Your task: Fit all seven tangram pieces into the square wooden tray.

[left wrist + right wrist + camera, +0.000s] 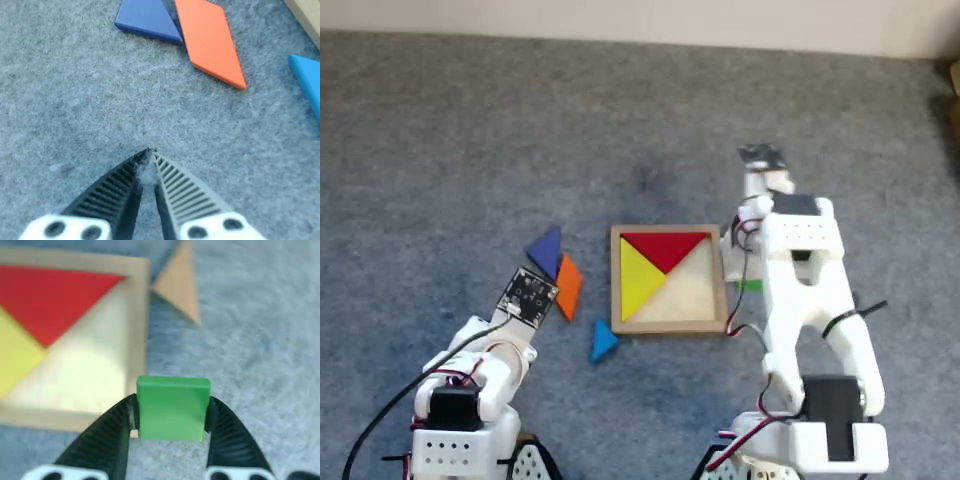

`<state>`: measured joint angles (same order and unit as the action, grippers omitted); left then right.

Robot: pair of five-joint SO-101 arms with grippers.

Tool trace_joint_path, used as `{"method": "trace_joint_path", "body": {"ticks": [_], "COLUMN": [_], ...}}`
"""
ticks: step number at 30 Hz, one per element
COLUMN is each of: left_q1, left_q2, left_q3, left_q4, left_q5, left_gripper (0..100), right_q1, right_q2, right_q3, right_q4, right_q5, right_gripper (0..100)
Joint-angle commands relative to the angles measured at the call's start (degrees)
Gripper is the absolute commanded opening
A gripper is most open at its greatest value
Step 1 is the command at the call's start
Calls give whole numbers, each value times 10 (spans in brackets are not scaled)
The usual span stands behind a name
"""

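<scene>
red triangle (pixel 665 247) and yellow triangle (pixel 638 280) sit in the tray (pixel 669 325); by my count five remain. my right end effector (pixel 171 402) grips the green square (pixel 172 407) just outside the tray's rim. my left end effector (pixel 148 152) is closed and empty, near the orange parallelogram (pixel 210 42) and dark blue triangle (pixel 147 17).

The left gripper (pixel 148 154) pointed low at the table with its jaws pressed together, while the right gripper (pixel 172 412) gripped a green piece (pixel 173 395) between its fingers
</scene>
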<state>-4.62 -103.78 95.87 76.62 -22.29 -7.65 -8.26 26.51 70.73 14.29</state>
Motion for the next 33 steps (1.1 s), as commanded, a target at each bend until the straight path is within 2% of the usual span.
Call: {"method": "trace_joint_path", "body": {"ticks": [1,10,25,33], "left_q1": [-4,-4,-4,-4], "left_q2": [-13,-13,-13,-13], "left_q3": [13,13,13,13], "left_q4": [2,2,2,2], "left_q5": [-4,-4,-4,-4], "left_gripper": [6,6,6,6], "right_q1": [-57,-142,-154,-154], "right_q2": [-37,-33,129,167], "right_q3": [-13,-10,-87,-124], "right_q4": [24,20,-7,-10], "right_q5": [78,178,180,180], "right_gripper": [109,109,111,197]}}
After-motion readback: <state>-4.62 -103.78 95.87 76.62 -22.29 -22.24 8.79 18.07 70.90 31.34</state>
